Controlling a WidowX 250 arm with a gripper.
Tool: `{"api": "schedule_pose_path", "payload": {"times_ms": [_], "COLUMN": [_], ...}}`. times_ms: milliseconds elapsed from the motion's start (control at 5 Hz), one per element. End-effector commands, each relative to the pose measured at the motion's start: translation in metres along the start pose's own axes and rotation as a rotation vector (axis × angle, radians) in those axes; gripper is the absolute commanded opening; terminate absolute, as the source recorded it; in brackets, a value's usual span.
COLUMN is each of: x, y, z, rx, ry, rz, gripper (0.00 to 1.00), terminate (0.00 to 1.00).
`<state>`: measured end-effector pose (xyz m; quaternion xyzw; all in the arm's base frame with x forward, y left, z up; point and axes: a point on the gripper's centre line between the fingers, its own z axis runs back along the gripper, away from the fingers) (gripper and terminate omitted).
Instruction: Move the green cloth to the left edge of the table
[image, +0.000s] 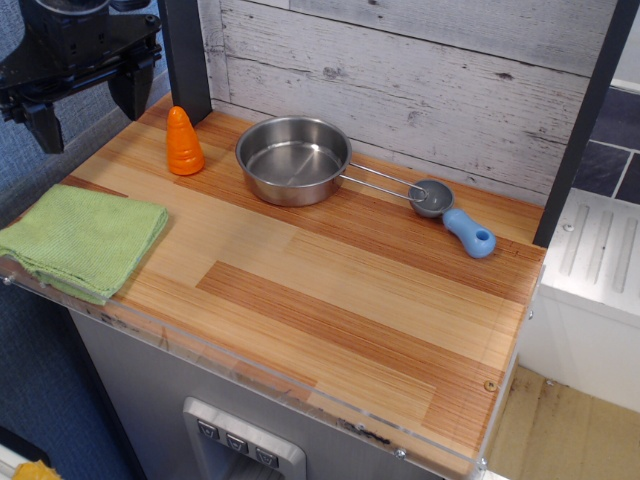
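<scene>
The green cloth (82, 240) lies folded flat at the left edge of the wooden table (340, 300), its left side reaching the clear plastic rim. My black gripper (88, 108) hangs open and empty above the table's far left corner, well above and behind the cloth, with one finger (45, 125) on the left and the other on the right. Nothing is between the fingers.
An orange cone-shaped toy (183, 142) stands near the back left. A steel pan (294, 160) sits at the back centre. A small metal measuring scoop with a blue handle (455, 218) lies to its right. A whitewashed plank wall (420, 80) backs the table.
</scene>
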<state>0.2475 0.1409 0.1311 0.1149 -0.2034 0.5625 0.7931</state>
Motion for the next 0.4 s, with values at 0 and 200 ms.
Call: {"api": "schedule_pose_path", "payload": {"times_ms": [0, 200], "x": [0.0065, 0.0065], "y": [0.0003, 0.0003], "z": [0.0111, 0.0111], "rx": [-0.026, -0.026], "ry": [-0.032, -0.032], "rz": [0.017, 0.017], "gripper": [1.00, 1.00], "terminate": [0.00, 1.00]}}
